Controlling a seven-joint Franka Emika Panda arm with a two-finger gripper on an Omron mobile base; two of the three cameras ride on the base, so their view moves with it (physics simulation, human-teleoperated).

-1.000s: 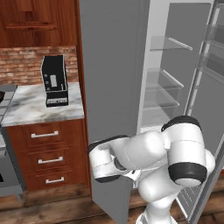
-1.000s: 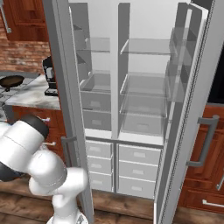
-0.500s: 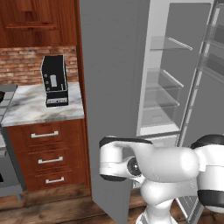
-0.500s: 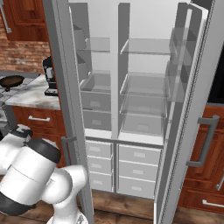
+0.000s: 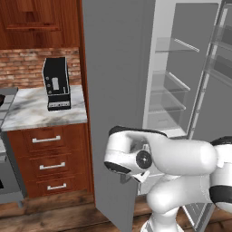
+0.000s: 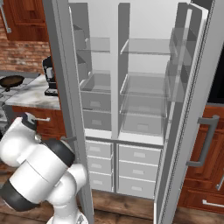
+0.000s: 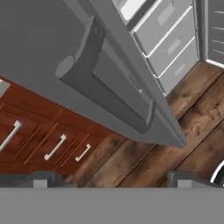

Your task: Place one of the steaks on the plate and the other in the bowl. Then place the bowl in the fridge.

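The robot's hand [image 7: 109,179] is spread wide and empty; its two dark fingertips [image 7: 41,178] stand far apart at the bottom of the hand view. It hangs low beside the lower edge of the fridge's left door [image 5: 113,90], near that door's one bar handle [image 7: 87,78], with bare wooden floor [image 7: 175,144] under it.

The fridge [image 6: 131,87] stands open, both of its wide doors swung out. The right door [image 6: 188,131] carries one dark handle [image 6: 205,140] on its outer face. Inside, a centre divider splits the pale grey interior into two columns. Each column holds glass shelves [image 6: 144,85] above, all bare, and three drawers [image 6: 138,168] below, six in all, shut.

To the left of the fridge, a marble counter [image 5: 31,111] meets the open left door at its right edge. One black coffee machine [image 5: 56,84] stands at the counter's back, against the brick wall. One dark frying pan [image 6: 11,81] sits further left. Under the counter are three wooden drawers [image 5: 47,165] with silver pulls.

Open room lies between the two doors, in front of the shelves.
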